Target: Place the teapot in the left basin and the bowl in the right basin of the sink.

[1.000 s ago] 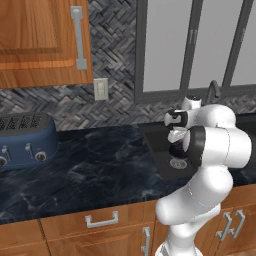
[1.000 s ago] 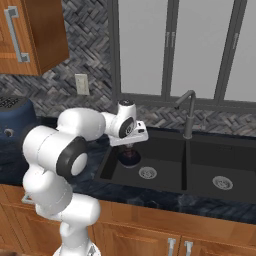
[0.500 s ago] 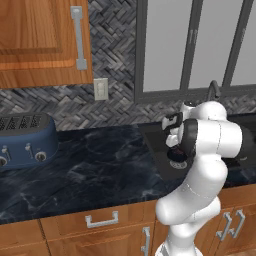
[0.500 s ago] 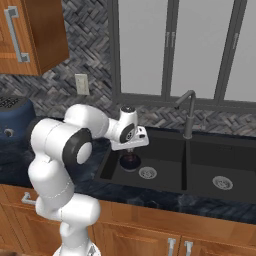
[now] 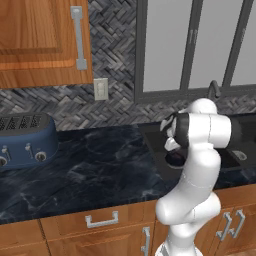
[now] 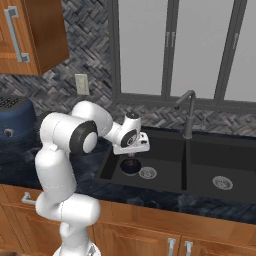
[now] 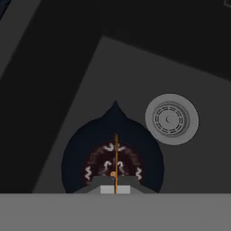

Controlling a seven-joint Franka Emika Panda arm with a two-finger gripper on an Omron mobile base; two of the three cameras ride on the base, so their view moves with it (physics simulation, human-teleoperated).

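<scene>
While the arm reaches down into the sink (image 6: pixel 172 186), the gripper (image 6: pixel 131 157) hangs low inside the left basin (image 6: pixel 162 155) with its jaws pinched tight on the thin arched handle of the teapot (image 6: pixel 130 166). From the right base view the dark pot sits just beside the round silver drain (image 6: pixel 147 173), at about nine o'clock from it. Whether its base is touching the basin floor I cannot tell; it looks very close.

Hand view: the teapot (image 7: pixel 113 155) lies directly under the hand, spout pointing to twelve o'clock, the handle showing as a thin line across the patterned lid. The drain (image 7: pixel 171 119) sits at about two o'clock from the pot, near it but apart.

Left base view: the arm's own body hides most of the basin; a sliver of the teapot (image 5: pixel 175 159) shows below the wrist.

Step in hand, as I judge it: setting the teapot down in the left basin, near its end. The next move should call for parting the jaws once the pot rests on the floor, then lifting straight up clear of the handle. The right basin (image 6: pixel 222 165) holds nothing but its drain, so the bowl step is not yet done.
</scene>
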